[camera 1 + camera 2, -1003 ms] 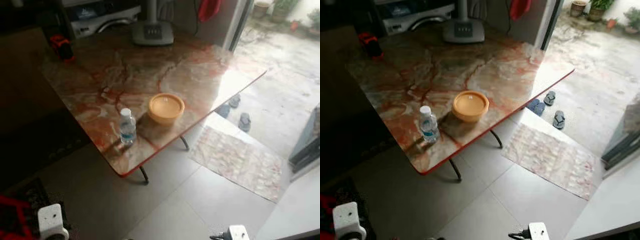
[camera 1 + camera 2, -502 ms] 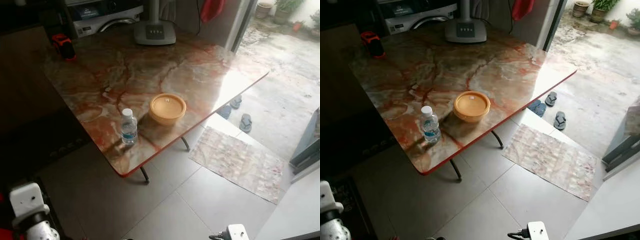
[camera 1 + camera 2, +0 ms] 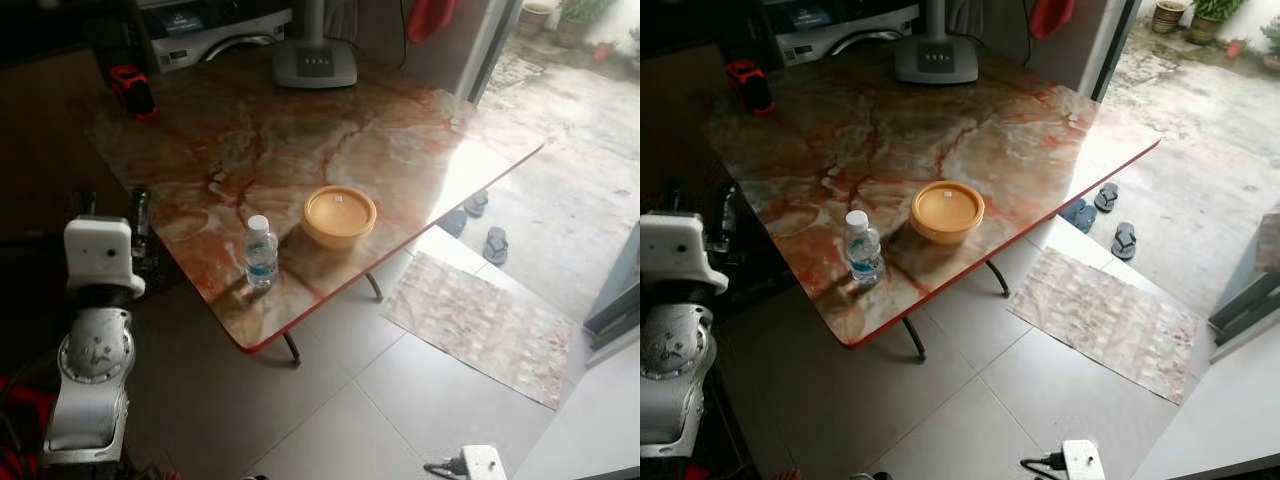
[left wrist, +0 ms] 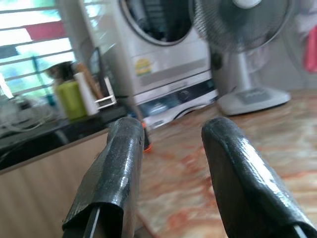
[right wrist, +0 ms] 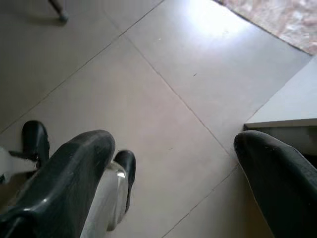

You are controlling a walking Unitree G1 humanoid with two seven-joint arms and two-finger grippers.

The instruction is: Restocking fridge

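bottle (image 3: 261, 252) on table (image 3: 420, 150), right of left tool (image 4: 171, 163) | both tools parted, empty

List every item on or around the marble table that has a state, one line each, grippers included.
Clear plastic water bottle with white cap: upright, capped, near the table's front edge.
Round orange container with lid: lid on, beside the bottle.
Red-veined marble table: holding both.
Left gripper: raised at the table's left edge, fingers apart, empty.
Right gripper: pointing at the tiled floor, fingers apart, empty.
Grey pedestal fan: standing on the table's far end.
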